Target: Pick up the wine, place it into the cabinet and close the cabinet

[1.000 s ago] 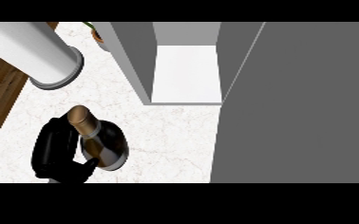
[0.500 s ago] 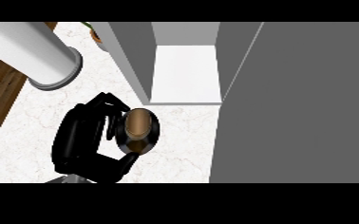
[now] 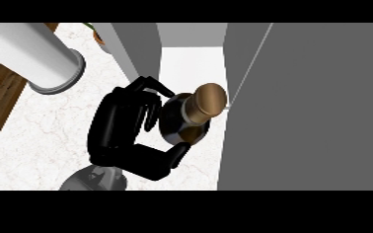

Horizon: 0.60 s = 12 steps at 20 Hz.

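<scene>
one wine bottle (image 3: 195,111), one cabinet (image 3: 306,103), one hand (image 3: 120,123).

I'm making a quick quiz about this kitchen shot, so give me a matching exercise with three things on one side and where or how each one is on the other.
Things:
1. wine bottle
2. cabinet door
3. white cylinder

Descriptions:
A. standing at the upper left
B. open, along the right side
C. held tilted in a black hand

Pairs: 1-C, 2-B, 3-A

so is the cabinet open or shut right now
Open: the cabinet shows its white inside floor, its door swung out at the view's right, beside the wine bottle.
</scene>
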Available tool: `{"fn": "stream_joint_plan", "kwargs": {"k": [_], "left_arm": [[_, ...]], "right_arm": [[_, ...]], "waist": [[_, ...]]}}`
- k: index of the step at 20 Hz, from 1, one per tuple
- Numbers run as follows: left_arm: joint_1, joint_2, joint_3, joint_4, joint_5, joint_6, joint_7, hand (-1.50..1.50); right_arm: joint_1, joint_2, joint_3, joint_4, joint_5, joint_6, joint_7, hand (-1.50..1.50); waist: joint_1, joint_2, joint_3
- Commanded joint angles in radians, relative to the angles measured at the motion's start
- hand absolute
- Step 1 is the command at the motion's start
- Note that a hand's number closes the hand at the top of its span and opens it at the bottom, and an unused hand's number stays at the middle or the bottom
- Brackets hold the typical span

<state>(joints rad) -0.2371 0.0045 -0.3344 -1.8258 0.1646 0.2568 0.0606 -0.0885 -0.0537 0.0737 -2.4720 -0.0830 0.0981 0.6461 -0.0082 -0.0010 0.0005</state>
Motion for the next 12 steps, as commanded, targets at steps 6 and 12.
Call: {"fn": "stream_joint_plan", "kwargs": {"k": [6,12], "left_arm": [[-0.195,-0.004,-0.086,0.138,-0.002,0.218,-0.005,1.5],[-0.264,-0.004,-0.1,0.165,-0.019,0.283,0.047,1.5]], "right_arm": [[0.04,-0.024,-0.076,-0.123,-0.149,0.015,0.057,-1.5],[0.01,-0.014,-0.047,-0.098,-0.104,0.005,0.071,-1.5]], "waist": [[-0.005,0.001,0.0],[0.001,0.0,0.0]]}}
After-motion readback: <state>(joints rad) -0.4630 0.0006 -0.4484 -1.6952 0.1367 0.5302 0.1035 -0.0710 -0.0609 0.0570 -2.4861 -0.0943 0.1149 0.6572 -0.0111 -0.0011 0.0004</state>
